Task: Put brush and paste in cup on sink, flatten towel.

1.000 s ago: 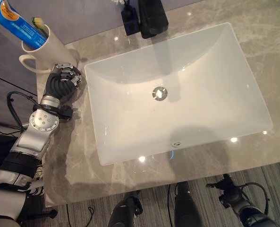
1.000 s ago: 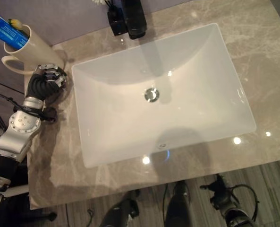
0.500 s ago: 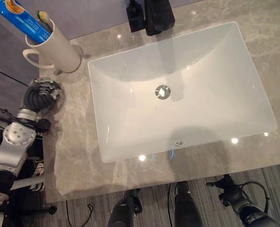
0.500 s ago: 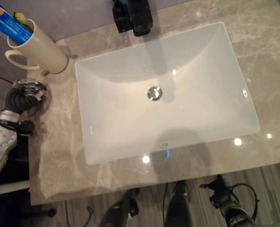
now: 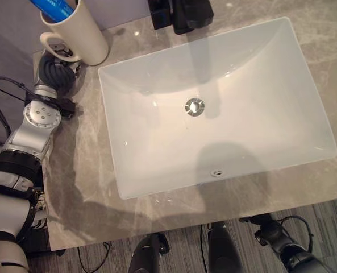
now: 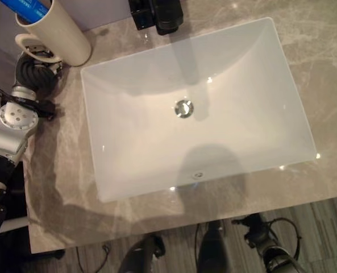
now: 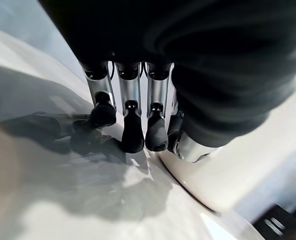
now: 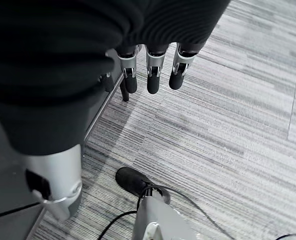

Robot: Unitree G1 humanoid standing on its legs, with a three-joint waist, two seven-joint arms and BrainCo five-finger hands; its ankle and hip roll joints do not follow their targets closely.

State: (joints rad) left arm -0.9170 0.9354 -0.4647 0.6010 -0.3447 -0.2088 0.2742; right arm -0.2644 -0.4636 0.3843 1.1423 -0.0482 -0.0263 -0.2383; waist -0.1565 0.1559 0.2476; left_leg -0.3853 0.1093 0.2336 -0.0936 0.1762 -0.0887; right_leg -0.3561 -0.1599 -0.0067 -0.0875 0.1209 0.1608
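At the counter's (image 5: 88,193) far left corner, the cup (image 5: 83,34) stands upright beside the basin (image 5: 213,108), a blue paste tube (image 5: 57,7) showing in its mouth; the brush cannot be made out. The left hand (image 5: 54,65) sits at the cup's handle, fingers (image 7: 133,132) nearly closed against the cup's base, nothing clamped. The right hand (image 8: 150,75) hangs over the floor, fingers relaxed. Cup stage appears near done; towel flattening outstanding, no towel located. Basin holds nothing.
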